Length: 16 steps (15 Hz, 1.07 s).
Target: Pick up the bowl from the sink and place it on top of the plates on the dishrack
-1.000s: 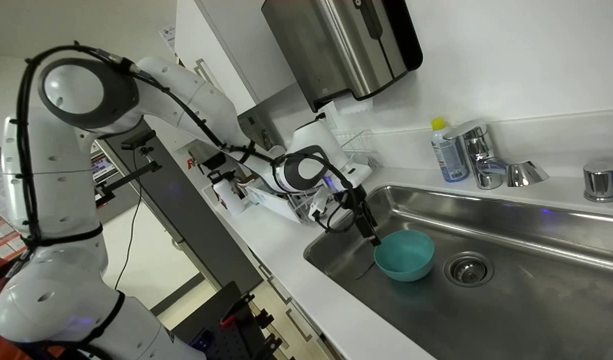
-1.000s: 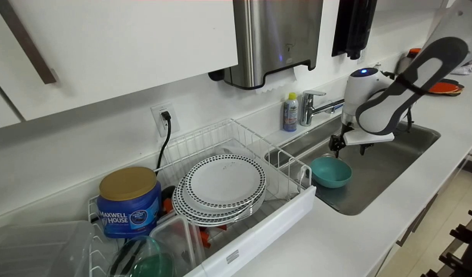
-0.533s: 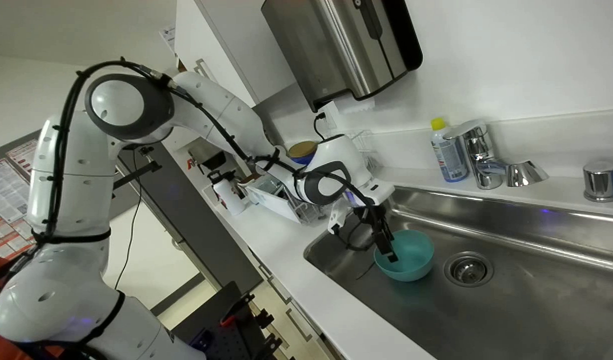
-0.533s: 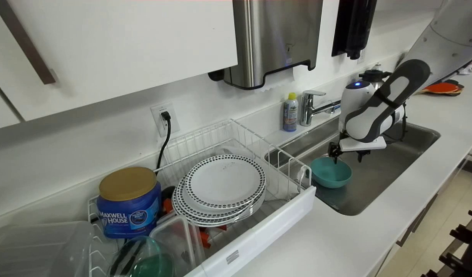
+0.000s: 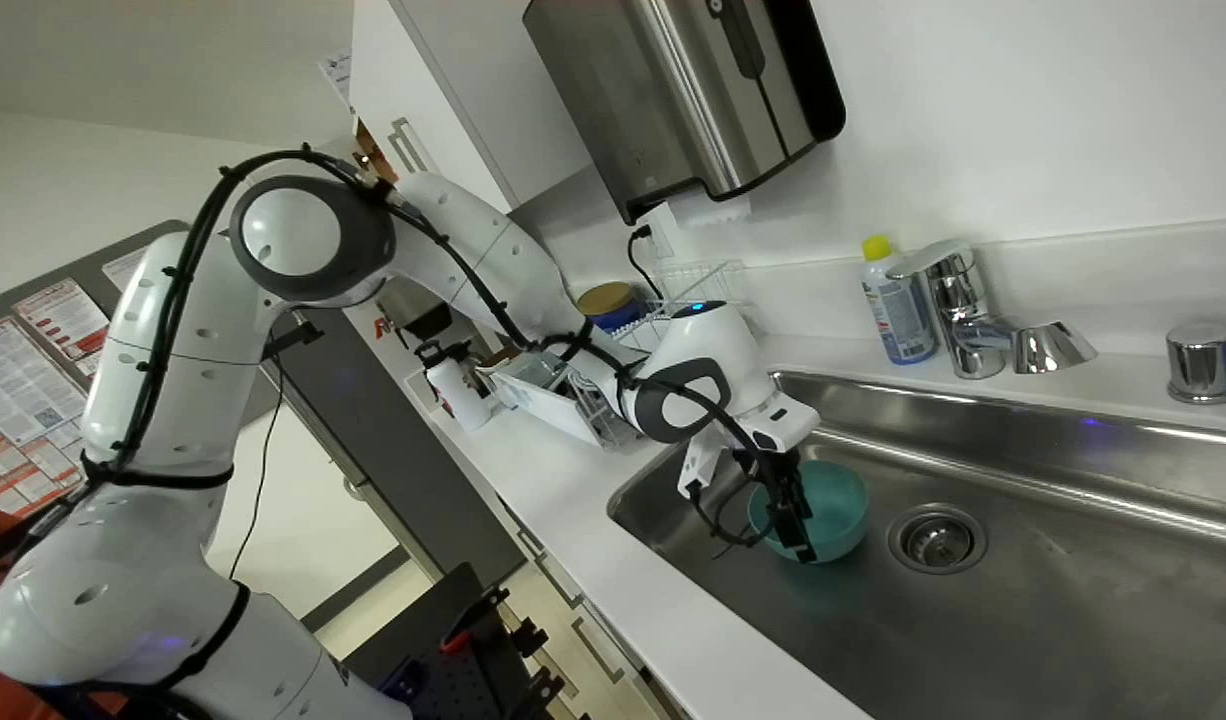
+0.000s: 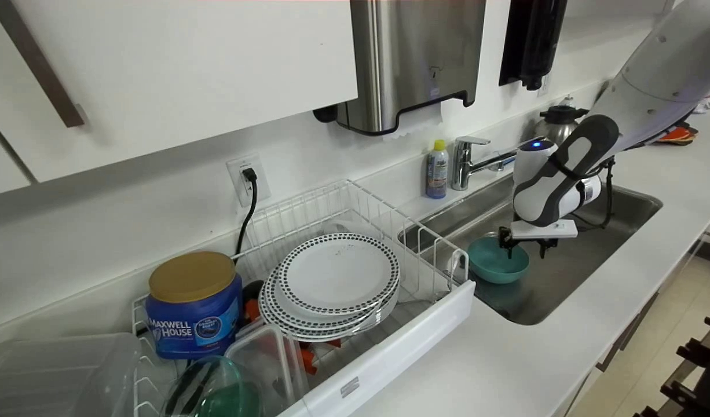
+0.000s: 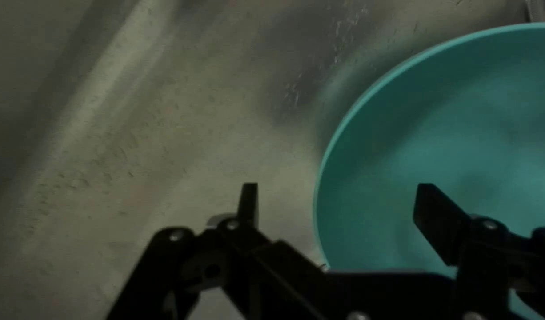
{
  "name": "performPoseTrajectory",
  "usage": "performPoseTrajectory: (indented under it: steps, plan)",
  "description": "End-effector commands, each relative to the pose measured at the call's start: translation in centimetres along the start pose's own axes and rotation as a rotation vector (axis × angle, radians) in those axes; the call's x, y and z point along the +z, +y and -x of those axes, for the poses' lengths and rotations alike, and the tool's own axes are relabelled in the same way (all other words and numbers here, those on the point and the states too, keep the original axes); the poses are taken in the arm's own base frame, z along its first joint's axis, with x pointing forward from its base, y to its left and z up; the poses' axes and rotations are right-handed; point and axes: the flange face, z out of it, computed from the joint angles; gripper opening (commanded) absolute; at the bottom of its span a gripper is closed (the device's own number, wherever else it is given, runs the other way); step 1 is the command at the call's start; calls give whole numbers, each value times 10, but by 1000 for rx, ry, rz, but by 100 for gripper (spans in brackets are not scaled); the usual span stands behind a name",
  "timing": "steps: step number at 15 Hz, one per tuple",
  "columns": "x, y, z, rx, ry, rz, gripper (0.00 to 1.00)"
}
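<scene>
A: What has changed in the last moment?

B: The gripper (image 7: 337, 193) has come lower and across to the bowl (image 6: 489, 269). Condition: spread wide, nothing held. In the wrist view one finger lies over the bowl's inside, the other outside it, the rim between them. Whether the tips are below rim level cannot be told

A: Position of the bowl?

B: Unmoved; upright in the sink (image 5: 1083, 620), near the sink's edge closest to the dishrack (image 6: 390, 360)

A: Meaning for the task?

B: Judged the end of the approach: this placing suits a pinch on the rim, so a short descent and a closing are likely called for. Lift, carry and setting down are outstanding

A: Destination?

B: Plates (image 6: 337, 272) stacked in the dishrack, along the wall edge of the surface (image 6: 476, 359). The topmost lies off-centre on those beneath, so the bowl could slide if set near its brim

A: Obstructions?

B: The dishrack's wire end stands between sink and plates; the bowl should clear it with height to spare. A coffee tub (image 6: 190, 324) is near the plates, on the side away from the sink. Faucet (image 6: 463, 168) and spray can (image 6: 437, 172) stand at the surface's wall edge, judged off the direct route. A narrow item (image 7: 537, 10) shows past the bowl's rim in the wrist view, too little seen to name
</scene>
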Motion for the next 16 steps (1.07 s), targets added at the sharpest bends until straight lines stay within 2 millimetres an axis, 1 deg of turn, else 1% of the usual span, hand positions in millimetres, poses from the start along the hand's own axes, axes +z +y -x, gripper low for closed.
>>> performPoseTrajectory:
  steps: [1,3,8,9,10,13,15,16]
  plan:
    - [7,-4,-7,2,-27,1,59]
    - [7,-6,-8,4,-25,0,43]
    - [-3,-10,-10,5,-4,-12,4]
    - [-4,-9,-11,5,-1,-13,1]
    - [-5,-8,-11,5,2,-12,0]
    - [-12,-7,-11,4,17,-11,1]
    - [-21,-6,-11,10,24,-5,1]
    - [-28,-5,-9,10,23,-9,1]
